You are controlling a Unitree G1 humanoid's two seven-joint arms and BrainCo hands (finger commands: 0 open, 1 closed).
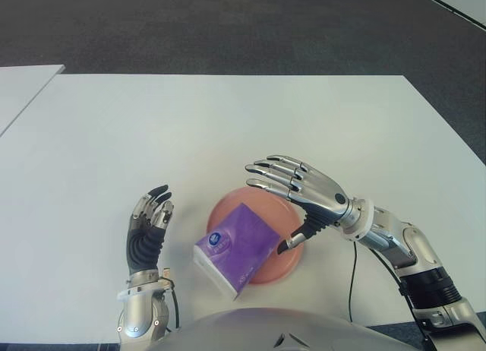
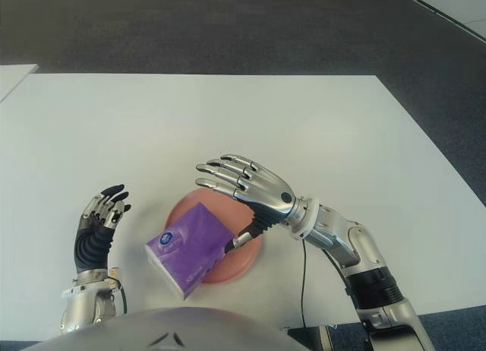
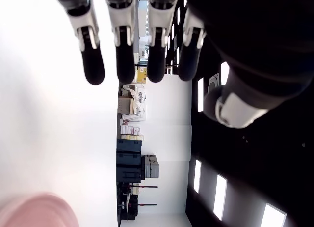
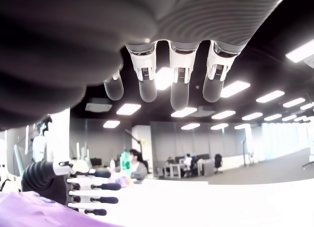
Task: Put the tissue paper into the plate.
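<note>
A purple tissue pack (image 1: 235,248) with a white end lies on the pink plate (image 1: 285,264) near the table's front edge, its left end overhanging the plate's rim. My right hand (image 1: 292,195) hovers just above the plate's right side, fingers spread and holding nothing, the thumb close to the pack's right corner. My left hand (image 1: 150,222) stands to the left of the pack, fingers upright and relaxed, apart from it. In the right wrist view the pack's purple edge (image 4: 34,210) shows below my fingers (image 4: 179,89), and the left hand (image 4: 73,187) shows beyond it.
The white table (image 1: 228,131) stretches bare behind and to both sides. A second white table's corner (image 1: 23,89) sits at the far left. Dark carpet (image 1: 228,28) lies beyond. The right arm's cable (image 1: 351,279) hangs near the front edge.
</note>
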